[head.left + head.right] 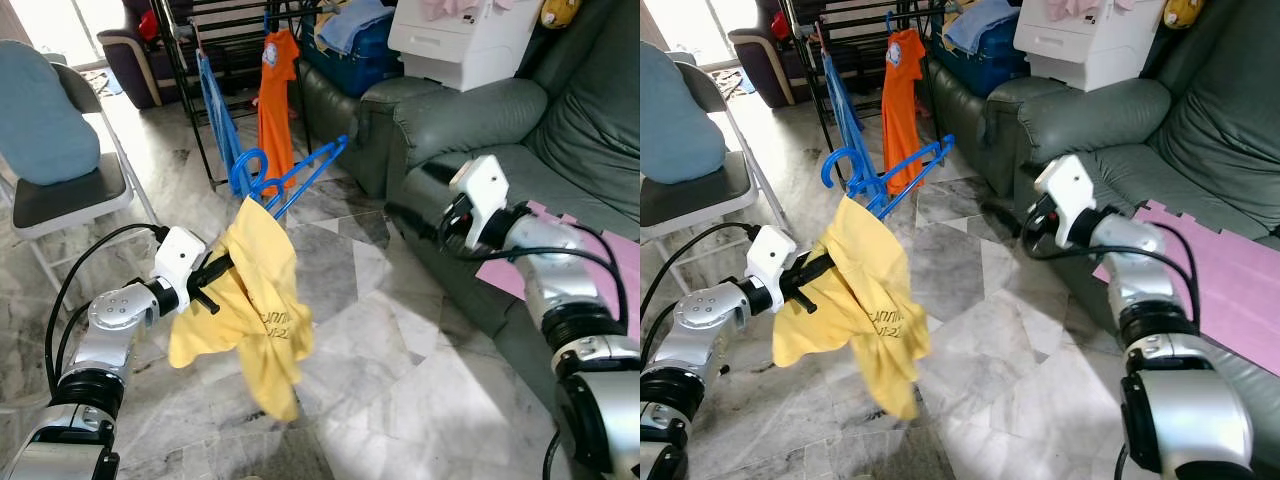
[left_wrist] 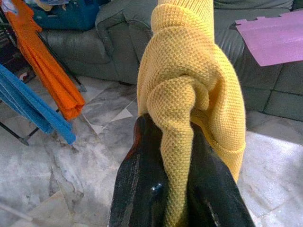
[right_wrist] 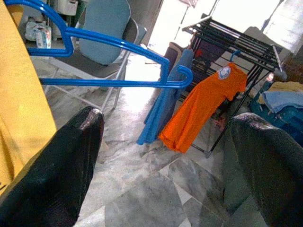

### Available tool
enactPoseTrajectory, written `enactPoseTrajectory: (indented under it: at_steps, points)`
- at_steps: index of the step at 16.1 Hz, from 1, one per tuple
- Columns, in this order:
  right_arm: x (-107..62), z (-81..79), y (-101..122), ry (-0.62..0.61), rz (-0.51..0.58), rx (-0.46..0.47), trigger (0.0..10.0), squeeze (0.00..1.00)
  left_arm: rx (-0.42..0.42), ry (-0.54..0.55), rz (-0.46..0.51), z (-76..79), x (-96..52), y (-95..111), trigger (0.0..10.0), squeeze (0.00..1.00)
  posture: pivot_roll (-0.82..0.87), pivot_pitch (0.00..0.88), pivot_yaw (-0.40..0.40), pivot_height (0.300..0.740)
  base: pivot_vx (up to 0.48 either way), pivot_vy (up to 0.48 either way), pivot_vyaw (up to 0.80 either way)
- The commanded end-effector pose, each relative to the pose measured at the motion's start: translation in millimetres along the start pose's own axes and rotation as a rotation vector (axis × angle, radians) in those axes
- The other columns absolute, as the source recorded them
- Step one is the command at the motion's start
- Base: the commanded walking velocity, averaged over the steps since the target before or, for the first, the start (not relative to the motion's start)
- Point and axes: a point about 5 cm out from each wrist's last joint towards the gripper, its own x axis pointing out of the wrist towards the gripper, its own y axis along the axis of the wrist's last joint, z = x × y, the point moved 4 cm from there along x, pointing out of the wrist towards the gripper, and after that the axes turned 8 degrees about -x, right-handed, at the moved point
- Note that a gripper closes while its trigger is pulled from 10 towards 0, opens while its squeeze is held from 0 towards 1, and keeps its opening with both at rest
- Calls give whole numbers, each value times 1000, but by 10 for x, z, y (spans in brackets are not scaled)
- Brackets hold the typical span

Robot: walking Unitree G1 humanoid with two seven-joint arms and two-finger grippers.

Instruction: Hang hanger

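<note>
A yellow shirt (image 1: 255, 300) hangs on a blue plastic hanger (image 1: 295, 178), whose hook and one arm stick out above the cloth. My left gripper (image 1: 215, 270) is shut on a bunched fold of the shirt (image 2: 189, 80) and holds it above the floor. My right gripper (image 3: 168, 118) is open in front of the sofa, to the right of the hanger and apart from it. Its two fingers (image 3: 61, 165) stand wide apart, and the hanger (image 3: 109, 56) lies beyond them.
A black drying rack (image 1: 225, 40) stands at the back with an orange shirt (image 1: 277, 100) and a blue garment (image 1: 215, 115) on it. A folding chair (image 1: 60, 190) is on the left. A grey sofa (image 1: 480, 120) with a pink mat (image 1: 610, 255) fills the right. Marble floor (image 1: 380, 340) lies between.
</note>
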Motion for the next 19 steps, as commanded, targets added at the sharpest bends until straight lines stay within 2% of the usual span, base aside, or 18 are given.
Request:
enactPoseTrajectory:
  at_steps: [1,13,14,15,18,19]
  points:
    - [30,51,103,3,28,-22,10000,1000,32,14,59,-73,-2,183,0,0,-57,0,39,740,0,0,0]
    - [30,51,103,3,28,-22,10000,1000,32,14,59,-73,-2,183,0,0,-57,0,39,740,0,0,0]
    - [248,-501,-295,-40,-87,272,10000,0,129,-295,229,471,16,605,0,0,-41,0,29,740,0,0,0]
    - [318,-704,-450,-85,-164,358,10000,0,172,-430,292,738,-21,745,0,0,-40,0,27,740,0,0,0]
    - [348,-780,-470,-63,-180,385,10000,0,166,-435,316,769,-17,792,0,0,-35,0,23,740,0,0,0]
    - [353,-798,-475,-52,-190,383,10000,0,155,-469,315,820,-22,790,0,0,-40,0,25,740,0,0,0]
